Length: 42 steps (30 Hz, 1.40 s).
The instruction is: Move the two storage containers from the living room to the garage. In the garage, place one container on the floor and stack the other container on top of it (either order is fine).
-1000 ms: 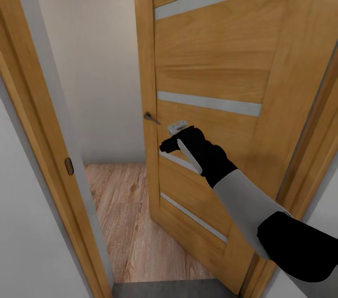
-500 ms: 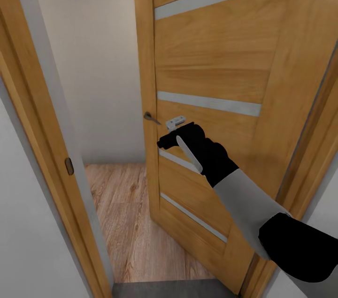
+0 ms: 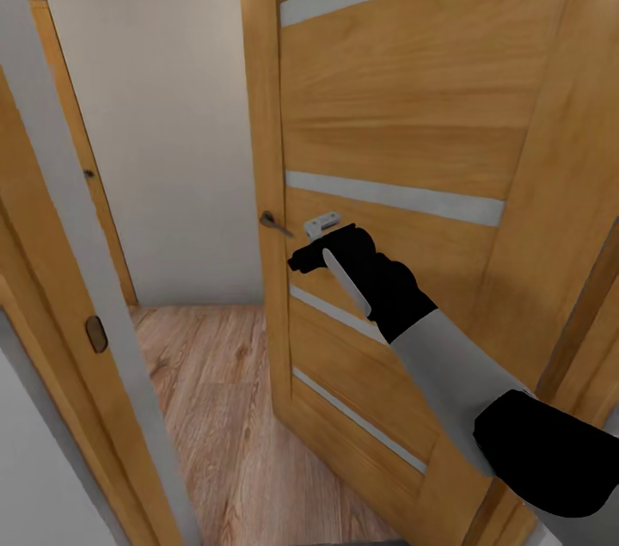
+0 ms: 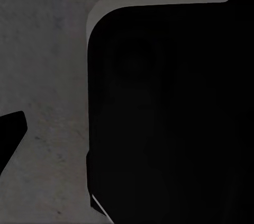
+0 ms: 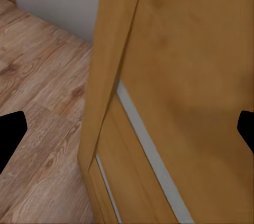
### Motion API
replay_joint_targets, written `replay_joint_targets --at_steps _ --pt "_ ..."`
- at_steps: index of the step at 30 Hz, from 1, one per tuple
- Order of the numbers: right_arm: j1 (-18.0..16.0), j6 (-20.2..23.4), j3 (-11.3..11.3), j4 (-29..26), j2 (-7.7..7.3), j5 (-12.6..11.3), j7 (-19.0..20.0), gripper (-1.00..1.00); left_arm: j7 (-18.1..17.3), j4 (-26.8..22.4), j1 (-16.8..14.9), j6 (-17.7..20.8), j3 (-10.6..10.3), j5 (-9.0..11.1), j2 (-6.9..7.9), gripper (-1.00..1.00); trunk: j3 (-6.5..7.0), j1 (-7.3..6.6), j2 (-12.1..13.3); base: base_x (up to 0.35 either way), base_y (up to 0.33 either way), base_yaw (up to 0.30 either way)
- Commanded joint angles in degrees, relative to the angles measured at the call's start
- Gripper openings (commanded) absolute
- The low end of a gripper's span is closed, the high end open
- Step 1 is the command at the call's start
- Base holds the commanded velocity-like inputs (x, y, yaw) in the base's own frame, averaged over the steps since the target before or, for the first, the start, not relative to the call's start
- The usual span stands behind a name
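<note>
The two storage containers are out of view. My right gripper [image 3: 297, 259] is stretched out to the face of an orange-brown wooden door [image 3: 413, 99], just below its metal handle [image 3: 273, 222]. In the right wrist view the right gripper [image 5: 127, 134] is open, its black fingertips [image 5: 10, 134] far apart with the door's edge between them. My left gripper [image 4: 127, 134] hangs over the dark grey concrete floor [image 4: 47, 102], one fingertip [image 4: 10, 134] showing beside a black rounded part of my own body [image 4: 169, 107].
The door stands partly open between me and a hall with light wood plank flooring [image 3: 215, 391] and a plain pale wall [image 3: 172, 99]. The door frame [image 3: 77, 271] with its strike plate [image 3: 96, 334] rises close on my left. Another wooden door [image 3: 69, 125] stands further back.
The whole view has shifted: the frame on the left sits nearer, and more of the hall and a far door now show. My right gripper stays by the door handle.
</note>
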Motion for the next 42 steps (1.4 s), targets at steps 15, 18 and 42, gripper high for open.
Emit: replay_joint_targets --at_steps 15,18,42 --pt "0.02 0.04 1.54 -0.12 0.0 0.26 -9.38 1.0 0.02 -0.02 -0.02 -0.07 0.04 0.12 0.0 1.0 -0.06 0.01 -0.03 0.01 0.0 0.0" --pt "0.01 0.53 4.41 -0.02 0.0 0.08 -17.88 1.0 0.02 -0.02 -0.02 -0.07 0.04 0.12 0.0 1.0 -0.06 0.01 -0.03 0.0 0.0 0.0" --pt "-2.54 -3.25 6.07 11.77 0.0 -0.3 -28.02 1.0 0.02 -0.02 -0.02 -0.07 0.04 0.12 0.0 1.0 -0.06 0.01 -0.03 0.0 0.0 0.0"
